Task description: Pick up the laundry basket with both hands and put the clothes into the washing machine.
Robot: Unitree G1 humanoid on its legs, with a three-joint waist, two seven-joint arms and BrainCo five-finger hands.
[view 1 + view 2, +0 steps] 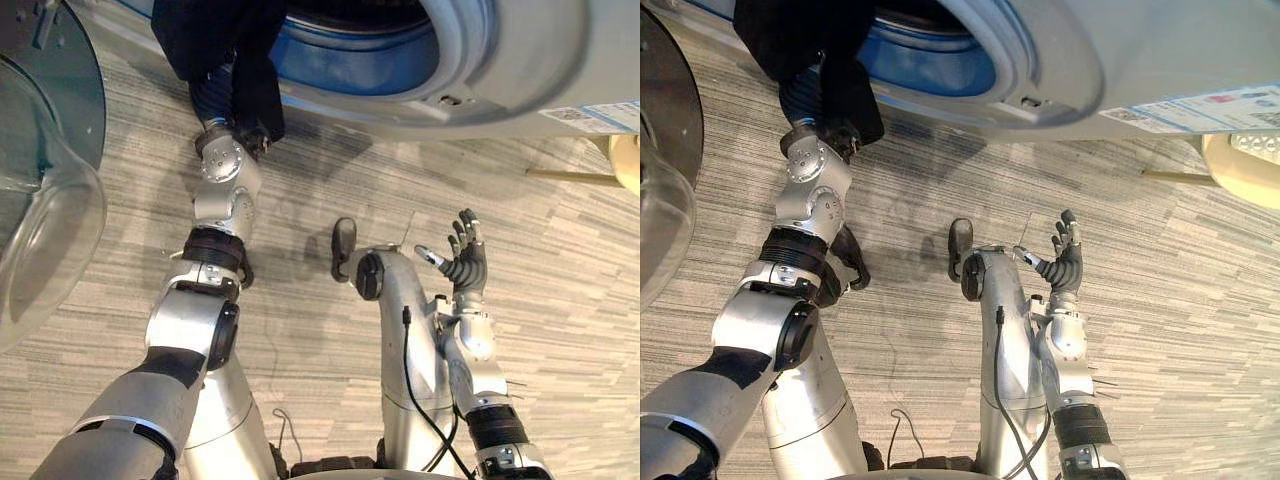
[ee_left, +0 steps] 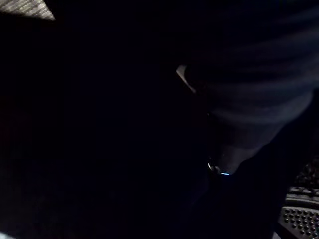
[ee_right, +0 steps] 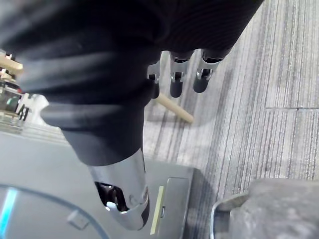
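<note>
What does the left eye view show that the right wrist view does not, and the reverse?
Left eye view: the left hand buried in dark clothes it holds at the washing machine opening, beside the glass door. Right wrist view: a blurred grey mass with a rim, which I cannot name. Both: the open right hand, fingers spread, over striped carpet.

Dark matt cloth garment, smooth glossy washing machine, rough striped carpet, clear door
</note>
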